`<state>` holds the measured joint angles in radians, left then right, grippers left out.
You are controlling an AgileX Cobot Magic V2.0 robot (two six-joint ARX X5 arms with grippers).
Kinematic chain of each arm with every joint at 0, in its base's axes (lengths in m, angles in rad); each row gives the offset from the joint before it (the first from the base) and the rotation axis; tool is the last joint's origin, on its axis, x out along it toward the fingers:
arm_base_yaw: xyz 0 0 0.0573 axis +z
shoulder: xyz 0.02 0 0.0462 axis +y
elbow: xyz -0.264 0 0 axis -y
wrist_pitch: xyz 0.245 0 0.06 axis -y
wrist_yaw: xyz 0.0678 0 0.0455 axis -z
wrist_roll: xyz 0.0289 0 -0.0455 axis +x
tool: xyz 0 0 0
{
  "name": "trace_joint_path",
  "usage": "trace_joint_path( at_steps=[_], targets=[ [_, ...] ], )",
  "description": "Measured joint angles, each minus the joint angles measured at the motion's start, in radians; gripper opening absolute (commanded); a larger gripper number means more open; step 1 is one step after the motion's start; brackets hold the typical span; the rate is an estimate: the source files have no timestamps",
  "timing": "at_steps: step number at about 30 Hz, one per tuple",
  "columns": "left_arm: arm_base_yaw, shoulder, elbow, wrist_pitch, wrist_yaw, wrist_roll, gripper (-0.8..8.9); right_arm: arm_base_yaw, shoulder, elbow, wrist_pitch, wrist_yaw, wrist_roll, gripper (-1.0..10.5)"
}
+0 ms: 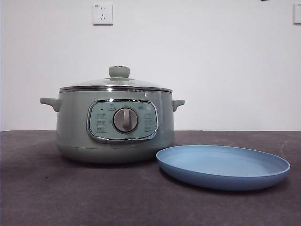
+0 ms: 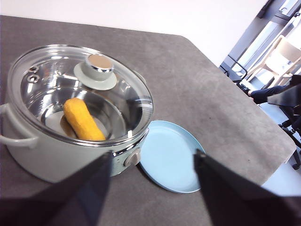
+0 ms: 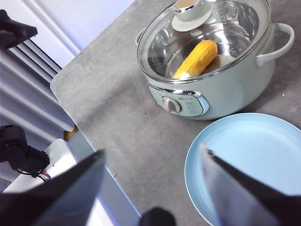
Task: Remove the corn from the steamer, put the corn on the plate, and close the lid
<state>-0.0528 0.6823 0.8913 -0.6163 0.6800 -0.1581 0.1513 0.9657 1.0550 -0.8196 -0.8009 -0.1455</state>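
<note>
Sitting shut on a dark grey table (image 1: 47,188), the steamer (image 1: 115,127) is facing the front camera with its chrome-framed panel and silver dial (image 1: 125,120) turned forward. The lid (image 1: 117,84) is resting squarely on the pot's rim, its pale green knob (image 1: 119,71) standing upright at the centre. Through the glass, both wrist views are showing the corn (image 2: 83,119) lying on the bare steel floor of the pot, slanting across it beneath the knob. The plate (image 1: 223,167) is lying flat on the table just beside the steamer, on the dial side and toward the pot's right-hand handle as the front camera sees it; its rim is coming close to the base of the pot, though whether the two are touching cannot be told. Nothing is lying on the plate.

Both arms are hanging above the scene. The left gripper (image 2: 153,162) is hovering with its jaws spread wide and holding nothing, framing the pot's front edge and the plate. The right gripper (image 3: 150,157) is likewise gaping and empty, looking down on the plate and the table beside the steamer. A white wall socket (image 1: 102,14) is showing behind the pot.
</note>
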Motion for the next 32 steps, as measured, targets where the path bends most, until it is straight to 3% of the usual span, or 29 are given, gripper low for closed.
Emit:
trace_joint_path(
  at_steps=[8,15,32],
  targets=[
    [-0.001,0.043,0.011,0.13,0.001,0.0,5.56,0.0,0.0,0.0,-0.001,0.0,0.006,6.3],
    [-0.048,0.204,0.118,0.193,-0.01,0.001,5.56,0.0,0.0,0.0,-0.001,0.0,0.006,6.3],
    [-0.252,0.675,0.33,0.501,-0.309,0.148,5.56,0.0,0.0,0.0,-0.001,0.0,0.006,6.3]
  ],
)
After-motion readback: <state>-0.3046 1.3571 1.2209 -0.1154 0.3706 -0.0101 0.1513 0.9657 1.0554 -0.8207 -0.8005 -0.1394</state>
